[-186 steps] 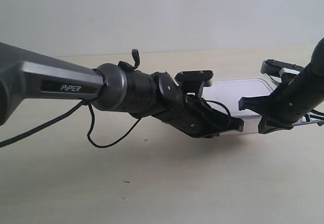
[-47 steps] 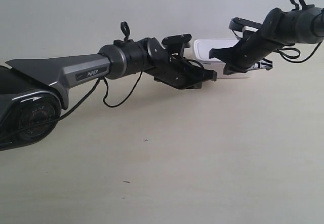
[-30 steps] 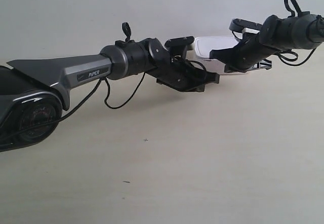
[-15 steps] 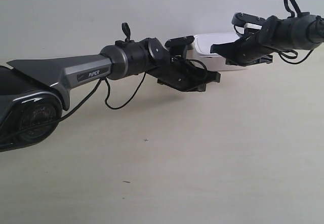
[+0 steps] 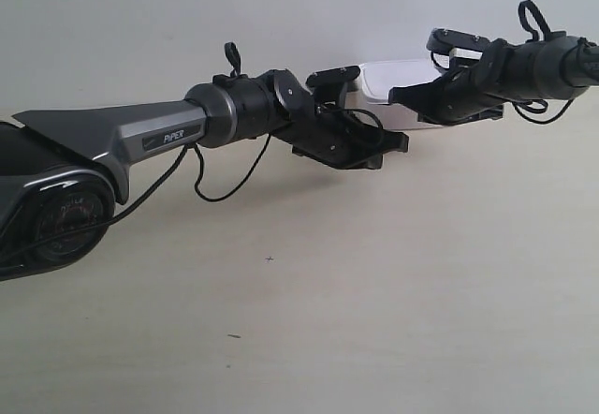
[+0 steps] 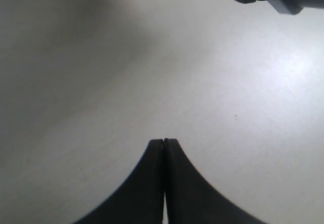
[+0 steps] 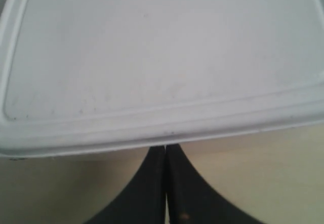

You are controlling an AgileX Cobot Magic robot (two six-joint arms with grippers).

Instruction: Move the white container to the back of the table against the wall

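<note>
Exterior view looks across the table to the wall; the close right wrist view shares the white container.

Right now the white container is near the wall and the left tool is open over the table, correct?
No. The left tool is shut: the left wrist view shows its fingers pressed together. The white container is near the wall, and the tool is over the table.

In my exterior view, the low rectangular white plastic container is on the broad cream wood-grain table at one o'clock, close before the plain off-white wall. My right gripper butts against its side. My left gripper hangs over bare table beside it.
</note>
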